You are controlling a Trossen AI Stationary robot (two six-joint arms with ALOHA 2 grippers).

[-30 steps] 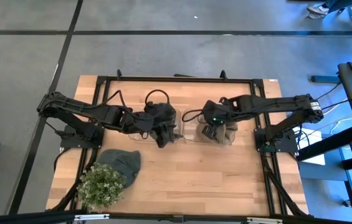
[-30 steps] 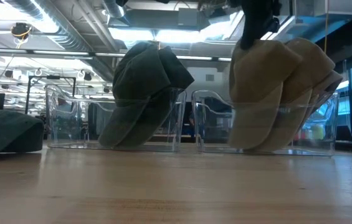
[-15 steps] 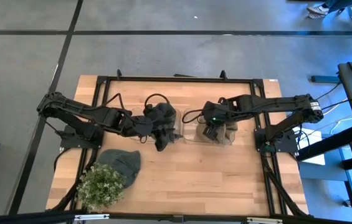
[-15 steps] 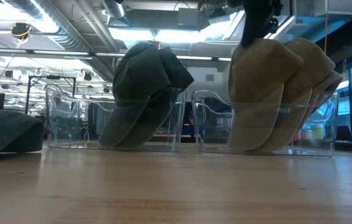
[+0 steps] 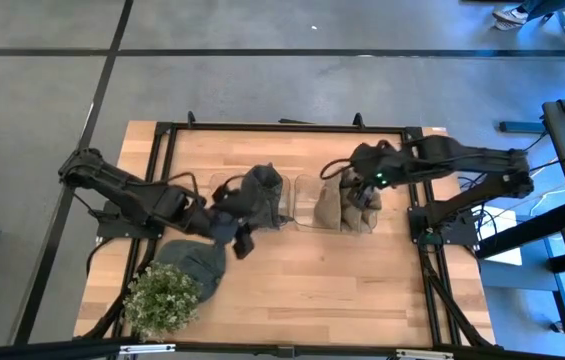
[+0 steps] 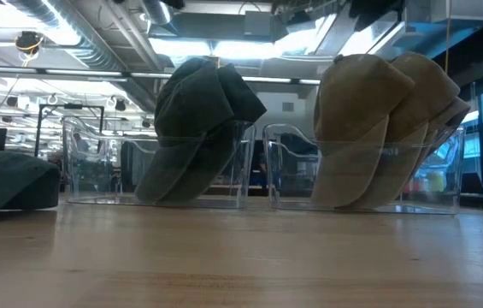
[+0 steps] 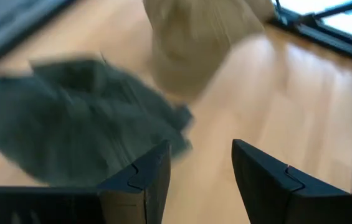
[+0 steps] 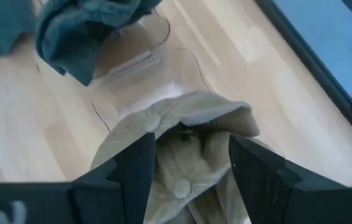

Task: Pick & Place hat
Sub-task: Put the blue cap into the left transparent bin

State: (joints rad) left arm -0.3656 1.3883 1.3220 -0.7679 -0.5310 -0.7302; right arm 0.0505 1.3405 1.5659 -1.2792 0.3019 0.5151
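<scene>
- A grey concrete floor surrounds the wooden table (image 5: 302,270), which sits in a black frame; in the low view an industrial ceiling with ducts and strip lights runs off behind it.
- Left arm (image 5: 122,190) reaches across the table's left half; its gripper (image 5: 243,241) hangs over bare wood just in front of the left bin, between that bin and the loose hat. In its wrist view the fingers (image 7: 139,177) stand apart with nothing between them.
- Right arm (image 5: 462,160) stretches in from the right; its gripper (image 5: 367,180) hovers above the tan hats, fingers (image 8: 132,168) spread wide and empty.
- Two clear bins stand side by side mid-table: the left bin (image 6: 96,162) and the right bin (image 6: 279,171).
- Two dark green hats stand propped in the left bin, their crowns above the rim.
- Tan hats (image 6: 378,120) are stacked upright in the right bin.
- A loose green hat (image 5: 197,262) lies flat on the table near the left front, touching the plant.
- A leafy plant (image 5: 162,298) fills the front left corner.
</scene>
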